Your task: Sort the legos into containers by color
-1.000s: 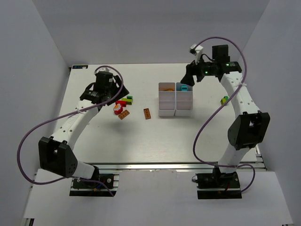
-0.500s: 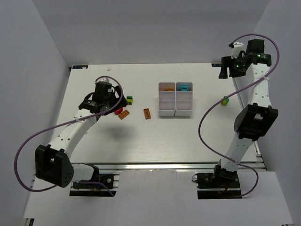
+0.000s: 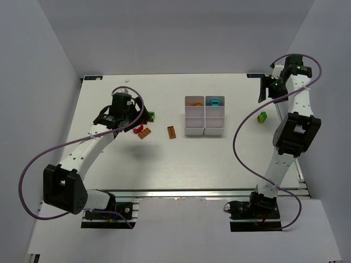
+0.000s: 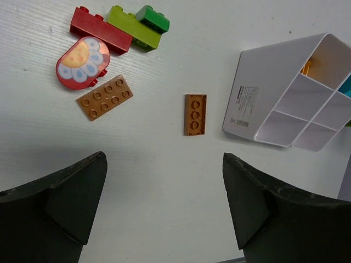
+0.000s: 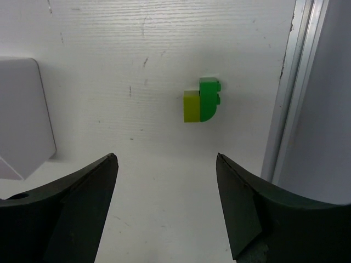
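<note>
From above, the white tray (image 3: 204, 125) lies on the table (image 3: 164, 164) with its long axis near-far. It has 6 compartments, with 1 orange piece (image 3: 194, 102) far-left and 1 teal brick (image 3: 215, 102) far-right.

Left wrist: the left gripper (image 4: 163, 170), wide open and empty, faces 2 brown plates, a narrow plate (image 4: 196, 114) pointing near-far and a wide plate (image 4: 104, 97) tilted. Beyond them are 1 red brick (image 4: 100, 31), 1 red rounded piece (image 4: 82, 60) and 1 green stack (image 4: 140, 24).

Right wrist: the right gripper (image 5: 165, 164), wide open and empty, hangs over 1 green-lime brick (image 5: 200, 101) near the table's right edge.

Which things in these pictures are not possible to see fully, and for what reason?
Top external: the red pieces lie partly under the left gripper, so their shapes are unclear.
Left wrist: the orange piece in the tray is mostly behind a compartment wall; the teal brick is cut by the right edge.
Right wrist: only a corner of the tray shows, cut by the left edge; its contents are hidden.
</note>
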